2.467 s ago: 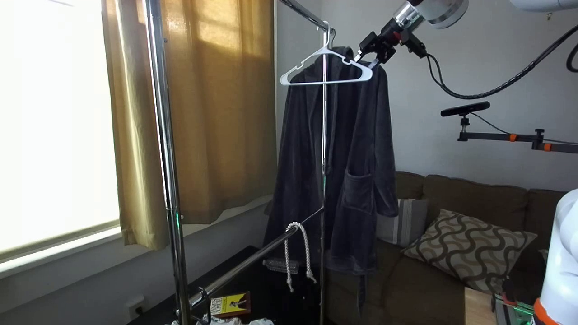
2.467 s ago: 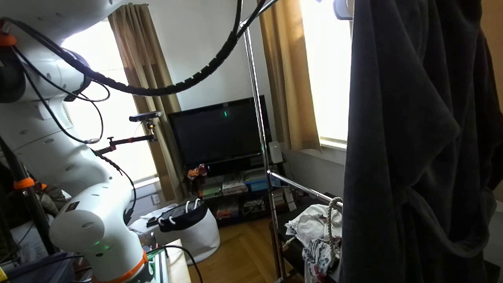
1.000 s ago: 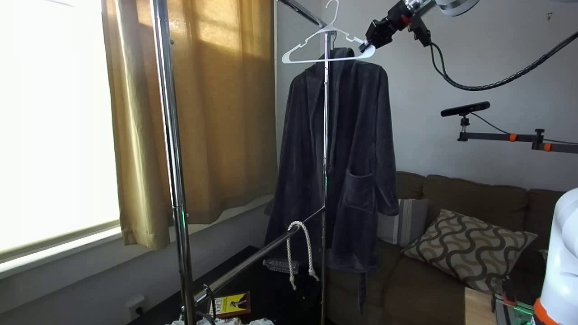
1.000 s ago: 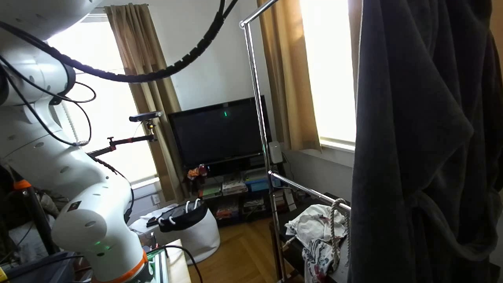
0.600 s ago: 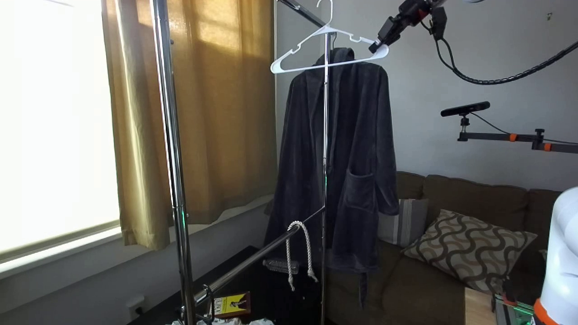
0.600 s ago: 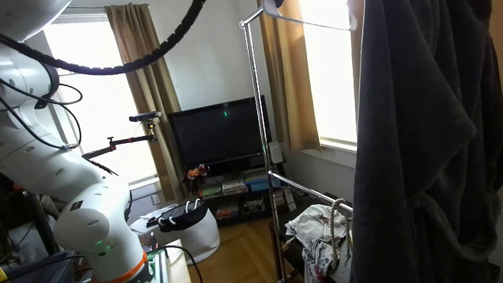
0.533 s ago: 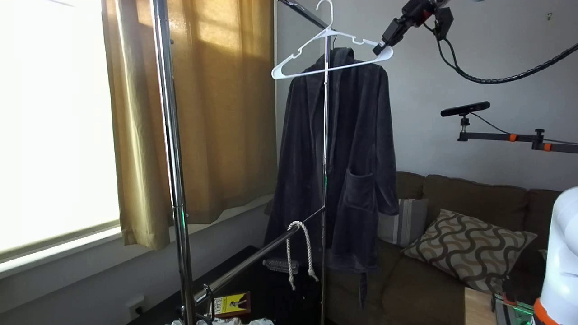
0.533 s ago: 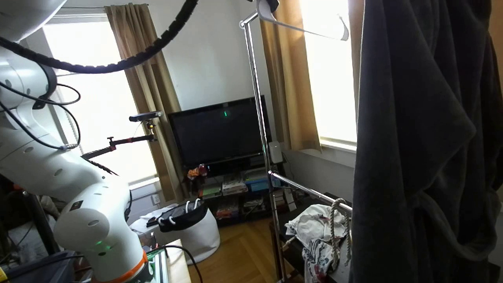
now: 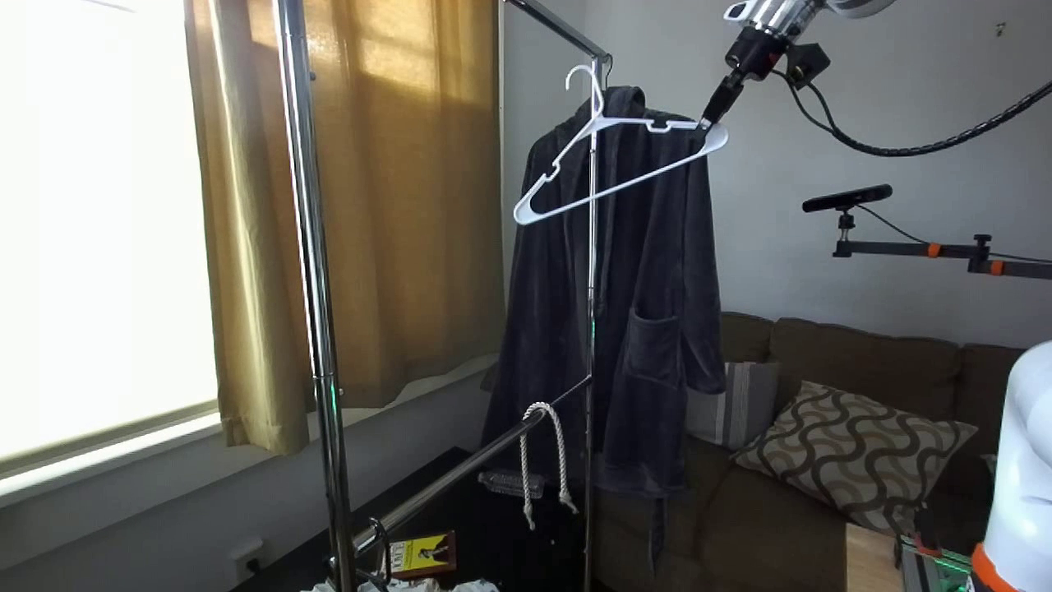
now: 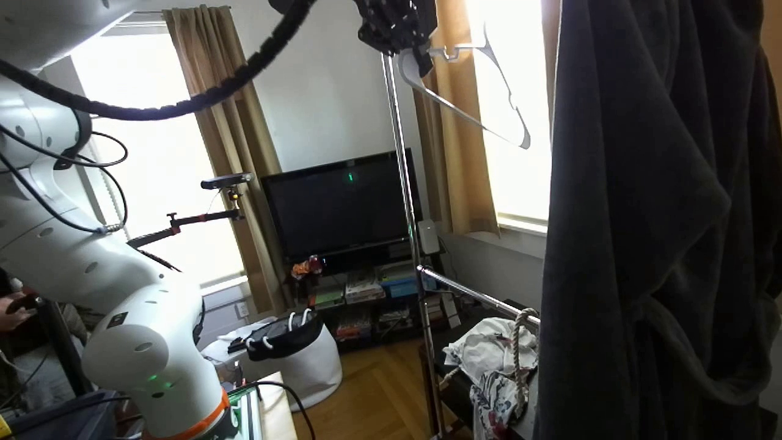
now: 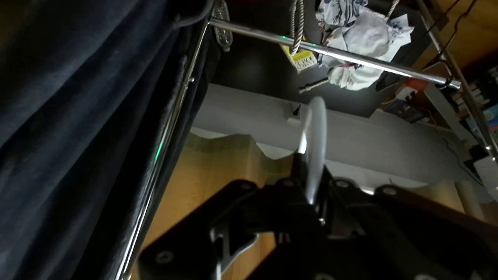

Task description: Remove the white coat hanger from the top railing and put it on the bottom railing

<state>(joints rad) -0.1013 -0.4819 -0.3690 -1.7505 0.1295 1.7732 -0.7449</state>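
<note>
top railing (image 9: 559,27) cut off above, white coat hanger (image 11: 318,147) blurred in wrist view

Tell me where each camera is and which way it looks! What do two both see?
In an exterior view: near one end of the chrome garment rack, facing the dark plush robe; the black metal gripper and part of the white arm show.
In an exterior view: beside the robe, facing the flat black television; arm and gripper show.
Wrist view: mounted by the gripper, facing down towards the shiny metal bottom railing; gripper shows.
Both exterior views share the white triangular plastic hanger.
</note>
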